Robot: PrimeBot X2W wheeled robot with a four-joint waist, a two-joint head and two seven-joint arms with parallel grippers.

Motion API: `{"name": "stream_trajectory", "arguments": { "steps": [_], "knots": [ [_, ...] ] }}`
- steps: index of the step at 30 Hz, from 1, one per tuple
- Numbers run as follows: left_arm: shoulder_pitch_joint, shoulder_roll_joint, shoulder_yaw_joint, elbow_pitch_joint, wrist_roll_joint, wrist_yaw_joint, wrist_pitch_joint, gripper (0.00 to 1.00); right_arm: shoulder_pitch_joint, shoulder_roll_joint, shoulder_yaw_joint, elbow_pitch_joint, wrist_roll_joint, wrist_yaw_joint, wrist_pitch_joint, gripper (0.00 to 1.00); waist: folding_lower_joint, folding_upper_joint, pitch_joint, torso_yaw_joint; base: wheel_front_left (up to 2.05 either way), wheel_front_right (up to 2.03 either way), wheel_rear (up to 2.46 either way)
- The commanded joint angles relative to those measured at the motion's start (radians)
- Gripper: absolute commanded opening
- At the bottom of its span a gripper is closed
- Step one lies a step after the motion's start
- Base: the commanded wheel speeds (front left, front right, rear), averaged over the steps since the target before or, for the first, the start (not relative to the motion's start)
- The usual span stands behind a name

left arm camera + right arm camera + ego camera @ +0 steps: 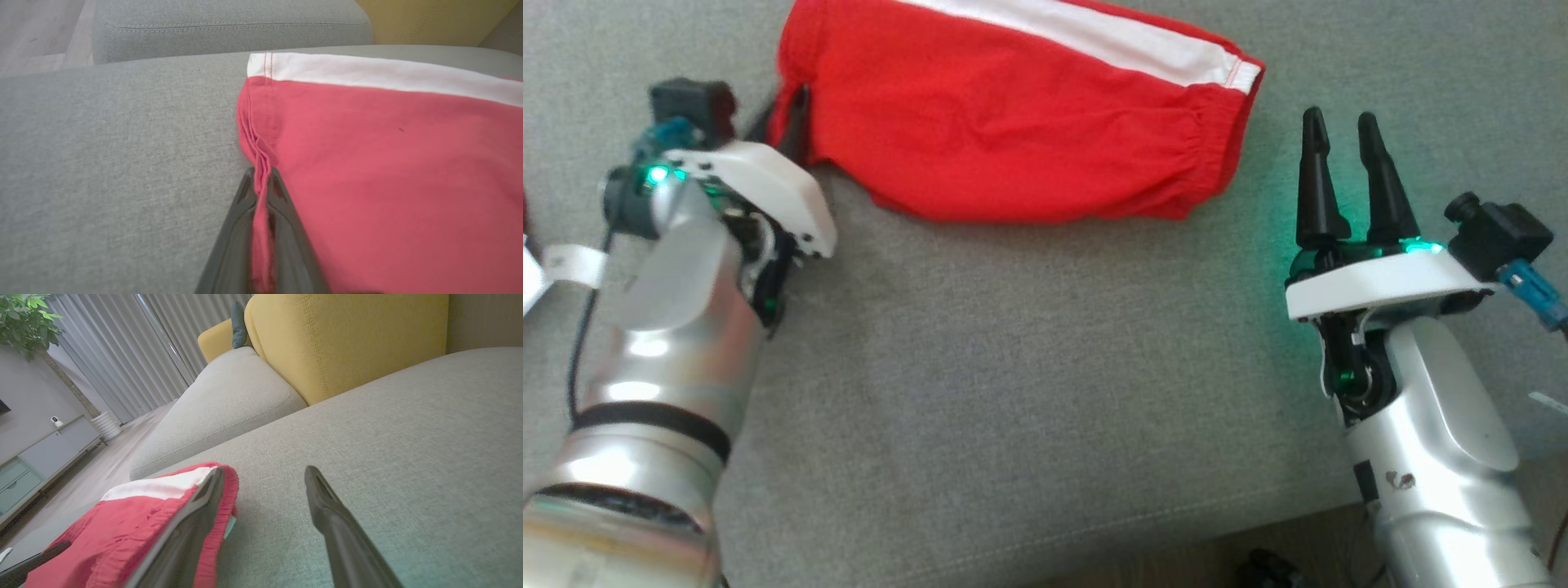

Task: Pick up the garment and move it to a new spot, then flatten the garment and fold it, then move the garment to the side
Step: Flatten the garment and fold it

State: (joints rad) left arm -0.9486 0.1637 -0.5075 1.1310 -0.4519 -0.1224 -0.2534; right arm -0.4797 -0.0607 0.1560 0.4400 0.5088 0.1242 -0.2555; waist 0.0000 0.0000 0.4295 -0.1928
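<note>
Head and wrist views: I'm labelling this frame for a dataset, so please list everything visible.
garment: one, red with white stripe, on the near cushion, far centre
seat cushions: two, grey, one under the garment, one beyond it
backrest: one, yellow, behind the cushions
plant: one, green, by the curtains
curtains: one set, grey, far wall
left gripper: one, dark, shut on the garment's hem
right gripper: one, dark, open, beside the waistband, apart

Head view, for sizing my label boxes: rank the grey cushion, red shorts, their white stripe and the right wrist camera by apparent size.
1. grey cushion
2. red shorts
3. white stripe
4. right wrist camera, smallest though nearer the lens than the shorts
</note>
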Motion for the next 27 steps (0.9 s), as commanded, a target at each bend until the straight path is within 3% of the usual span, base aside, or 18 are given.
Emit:
{"name": "stream_trajectory", "arguments": {
  "steps": [1, 4, 9, 14, 20, 21, 22, 23, 27],
  "knots": [
    [0.023, 0.017, 0.007, 0.012, -0.006, 0.000, 0.011, 0.00, 0.009, 0.010, 0.015, -0.020, -0.007, 0.007, -0.006, 1.00, 0.0000, 0.0000, -0.016, 0.003, 0.00, 0.00, 0.00],
    [0.045, 0.009, 0.015, 0.018, -0.020, 0.002, 0.001, 0.00, 0.024, 0.010, 0.008, 0.000, -0.022, 0.007, -0.006, 1.00, 0.0000, 0.0000, -0.052, 0.014, 0.00, 0.00, 0.00],
    [0.107, -0.008, 0.041, -0.006, -0.030, 0.053, -0.007, 0.00, 0.060, 0.010, -0.004, 0.027, -0.036, 0.007, -0.006, 1.00, 0.0000, 0.0000, -0.111, 0.046, 0.00, 0.00, 0.00],
    [0.236, -0.034, 0.087, -0.120, -0.030, 0.119, -0.008, 0.00, 0.103, 0.010, -0.008, 0.052, -0.057, 0.007, -0.006, 1.00, 0.0000, 0.0000, -0.175, 0.097, 0.00, 0.00, 0.00],
    [0.347, -0.058, 0.125, -0.229, -0.018, 0.151, -0.008, 0.00, 0.109, 0.010, -0.004, 0.061, -0.071, 0.007, -0.006, 1.00, 0.0000, 0.0000, -0.192, 0.152, 0.00, 0.00, 0.00],
    [0.358, -0.061, 0.130, -0.254, -0.009, 0.157, -0.008, 0.09, 0.107, 0.010, 0.000, 0.062, -0.070, 0.007, -0.006, 1.00, 0.0000, 0.0000, -0.191, 0.161, 0.00, 0.00, 0.00],
    [0.370, -0.064, 0.136, -0.279, 0.001, 0.164, -0.008, 0.65, 0.103, 0.010, 0.005, 0.062, -0.070, 0.007, -0.006, 1.00, 0.0000, 0.0000, -0.189, 0.170, 0.00, 0.00, 0.00],
    [0.382, -0.067, 0.144, -0.305, 0.010, 0.170, -0.008, 1.00, 0.098, 0.010, 0.009, 0.061, -0.068, 0.007, -0.006, 1.00, 0.0000, 0.0000, -0.187, 0.178, 0.00, 0.00, 0.00],
    [0.435, -0.079, 0.174, -0.408, 0.054, 0.187, -0.008, 1.00, 0.064, 0.010, 0.039, 0.062, -0.059, 0.007, -0.006, 1.00, 0.0000, 0.0000, -0.176, 0.210, 0.00, 0.00, 0.00]
  ]
}}
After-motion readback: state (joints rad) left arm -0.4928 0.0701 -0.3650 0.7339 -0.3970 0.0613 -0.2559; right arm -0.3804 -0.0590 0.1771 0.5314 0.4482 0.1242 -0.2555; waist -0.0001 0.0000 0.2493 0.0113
